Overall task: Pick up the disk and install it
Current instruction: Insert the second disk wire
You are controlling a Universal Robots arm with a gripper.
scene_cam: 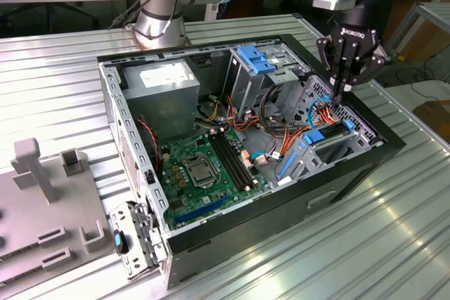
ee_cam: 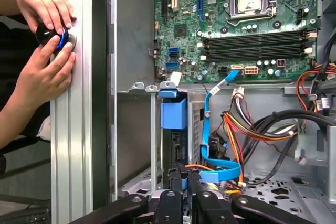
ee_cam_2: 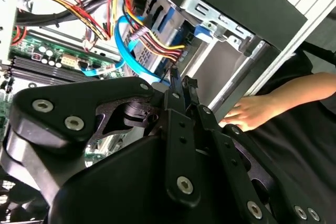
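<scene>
On the exterior view's left, well apart from your end effector, a grey fixture (scene_cam: 43, 201) with upright blocks lies on the ribbed metal worktop (scene_cam: 63, 82). Nearer to the end effector, a grey metal bracket (scene_cam: 135, 238) with a blue tab leans at the corner of the open computer case (scene_cam: 281, 223). Inside the case the green motherboard (scene_cam: 200, 166) lies flat, and behind it the grey power supply (scene_cam: 165, 79) stands. Closer again to the end effector, a blue latch (scene_cam: 256, 57) sits on top of the grey drive cage.

Your end effector (scene_cam: 339, 91) hangs with its fingers pointing down over the case's end on the exterior view's right. The fingers are drawn together, and both wrist views (ee_cam_2: 181, 85) (ee_cam: 182, 174) show them almost closed. The disk (scene_cam: 335, 144) is just below the fingertips, a dark slab with blue rails sitting in the lower grey bay of the case. You cannot tell whether the fingertips touch it. A flat blue cable (ee_cam: 220, 169) curls just beside the fingertips, next to a bundle of orange and yellow wires (ee_cam: 236, 129).

In the first wrist view, well apart from the end effector, a person's two hands (ee_cam: 44, 74) hold a black knob (ee_cam: 51, 35) with a blue ring on the worktop beside the case.
</scene>
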